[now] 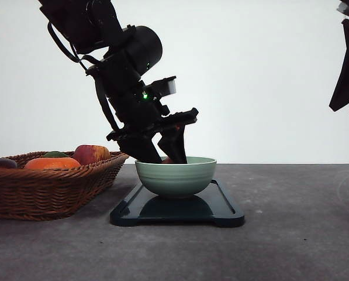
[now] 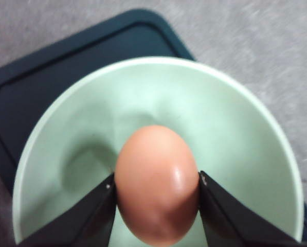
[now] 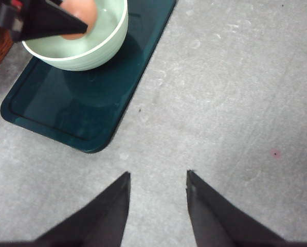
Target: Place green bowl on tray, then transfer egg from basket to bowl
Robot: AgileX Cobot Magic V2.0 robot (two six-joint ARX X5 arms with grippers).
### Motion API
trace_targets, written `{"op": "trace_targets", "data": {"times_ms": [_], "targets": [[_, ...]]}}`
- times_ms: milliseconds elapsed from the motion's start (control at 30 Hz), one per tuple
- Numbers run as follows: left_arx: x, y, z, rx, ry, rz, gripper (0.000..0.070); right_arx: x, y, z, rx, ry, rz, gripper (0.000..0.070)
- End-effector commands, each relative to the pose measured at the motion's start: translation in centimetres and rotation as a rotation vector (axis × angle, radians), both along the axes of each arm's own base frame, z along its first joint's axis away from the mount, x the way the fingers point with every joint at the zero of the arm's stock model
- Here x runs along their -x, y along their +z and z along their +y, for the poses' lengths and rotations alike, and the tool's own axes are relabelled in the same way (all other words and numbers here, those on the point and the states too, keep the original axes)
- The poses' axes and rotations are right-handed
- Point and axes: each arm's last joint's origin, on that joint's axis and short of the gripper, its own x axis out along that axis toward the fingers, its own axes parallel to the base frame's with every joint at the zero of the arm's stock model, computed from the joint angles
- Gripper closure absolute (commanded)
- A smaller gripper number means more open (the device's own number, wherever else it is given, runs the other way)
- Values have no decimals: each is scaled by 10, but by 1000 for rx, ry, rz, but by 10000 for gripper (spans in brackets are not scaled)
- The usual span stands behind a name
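Observation:
The green bowl [image 1: 175, 175] stands on the dark tray [image 1: 221, 212] in the middle of the table. My left gripper [image 1: 162, 157] reaches down into the bowl from the upper left. It is shut on the reddish-brown egg [image 2: 157, 182], whose sides both fingers press, just over the bowl's inner floor [image 2: 143, 108]. The egg [image 3: 80, 18] and bowl [image 3: 86, 49] also appear in the right wrist view, with the tray [image 3: 91, 113] under them. My right gripper [image 3: 157, 191] is open above bare table to the right of the tray. The wicker basket [image 1: 45, 187] sits at the left.
The basket holds a red-yellow apple [image 1: 91, 154], an orange fruit [image 1: 52, 163], a green item [image 1: 55, 154] and a dark item [image 1: 0, 163]. The grey tabletop [image 1: 297, 222] stretches to the right of the tray. My right arm [image 1: 346, 64] hangs at the upper right.

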Motion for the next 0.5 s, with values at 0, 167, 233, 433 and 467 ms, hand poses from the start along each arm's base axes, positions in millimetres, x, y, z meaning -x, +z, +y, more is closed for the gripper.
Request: {"op": "trace_targets", "data": {"times_ms": [0, 167, 233, 433, 467], "targets": [[-3, -4, -7, -2, -16, -5, 469, -1, 1, 1, -5, -7, 2, 491], [-3, -4, -8, -2, -17, -6, 468, -1, 0, 1, -4, -7, 4, 491], [-3, -4, -7, -3, -17, -3, 460, -1, 0, 1, -4, -7, 5, 491], [-2, -4, -9, -2, -20, -4, 305, -1, 0, 1, -2, -7, 9, 491], [-2, -4, -9, -2, -20, -3, 307, -1, 0, 1, -2, -7, 9, 491]]}}
